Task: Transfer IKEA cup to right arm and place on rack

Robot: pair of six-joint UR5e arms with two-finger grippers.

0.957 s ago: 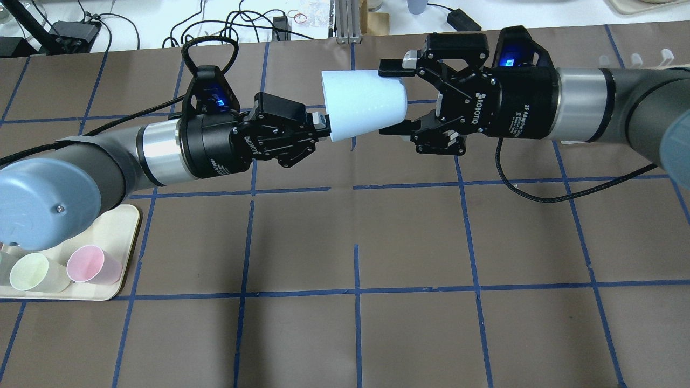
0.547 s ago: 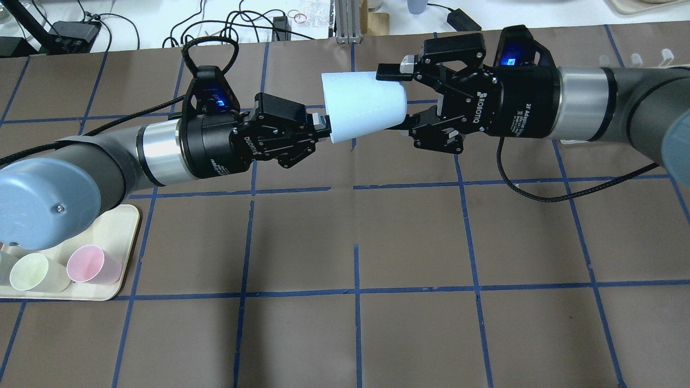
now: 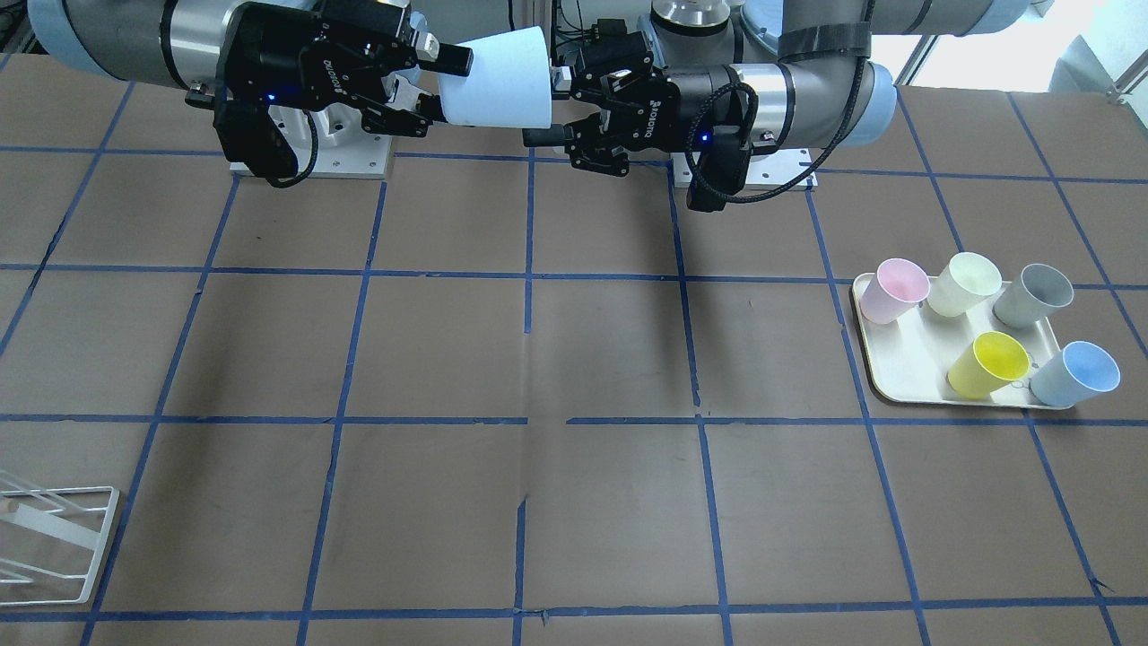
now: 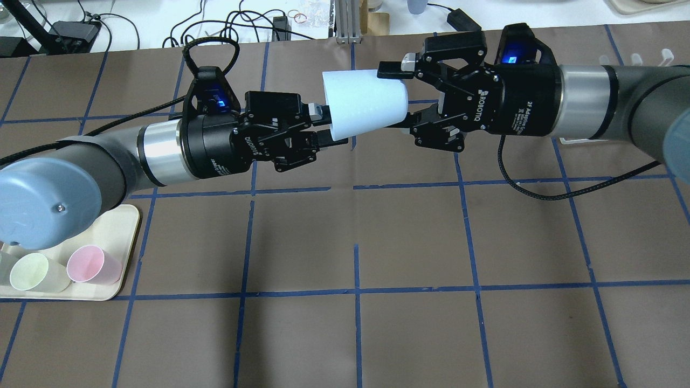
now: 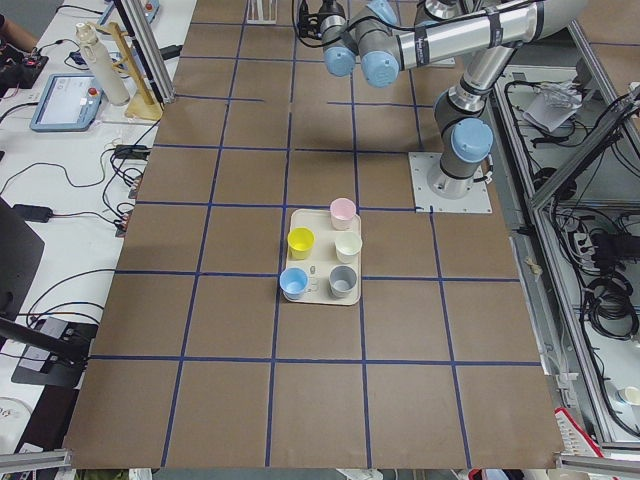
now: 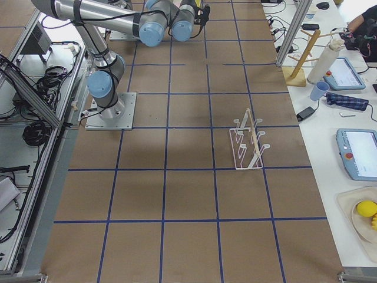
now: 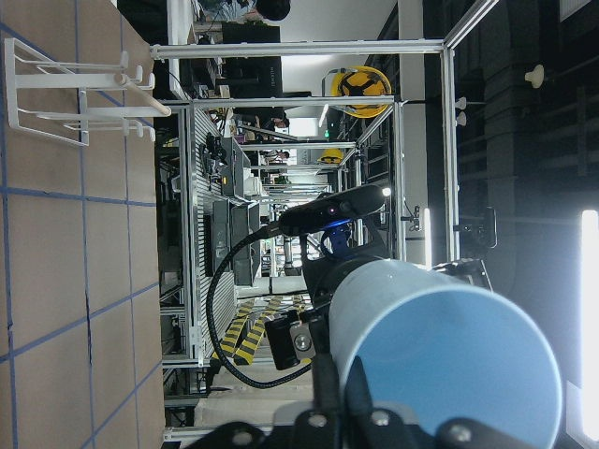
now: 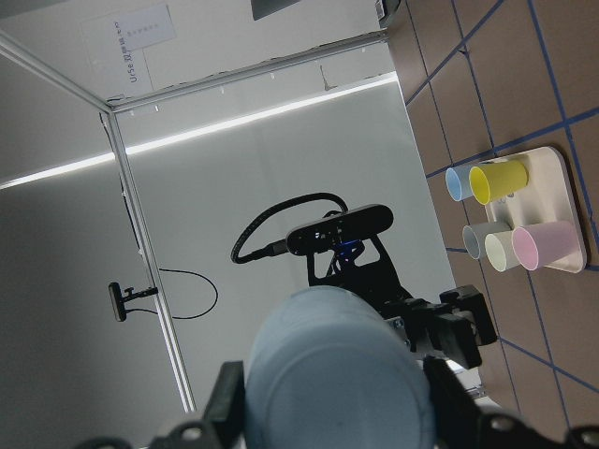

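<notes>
The pale blue IKEA cup (image 4: 366,105) lies on its side in the air between both arms, wide mouth toward the left arm. My right gripper (image 4: 392,97) is shut on its narrow base end, one finger above and one below. My left gripper (image 4: 322,125) is at the cup's rim with its jaws apart, no longer pinching it. The front-facing view shows the cup (image 3: 498,76), right gripper (image 3: 446,85) and left gripper (image 3: 549,114). The left wrist view looks into the cup's blue inside (image 7: 449,346). The right wrist view shows its base (image 8: 337,374). The white wire rack (image 6: 247,144) stands on the right side of the table.
A cream tray (image 3: 897,395) at the left arm's side holds pink, cream, grey and yellow cups and the other blue cup (image 3: 1076,375). The rack's corner (image 3: 54,538) shows at the table's far right. Cables and boxes lie beyond the far edge.
The right gripper's jaws have closed onto the cup's base end. The left gripper's jaws have then spread apart at the rim. The cup has stayed in place.
</notes>
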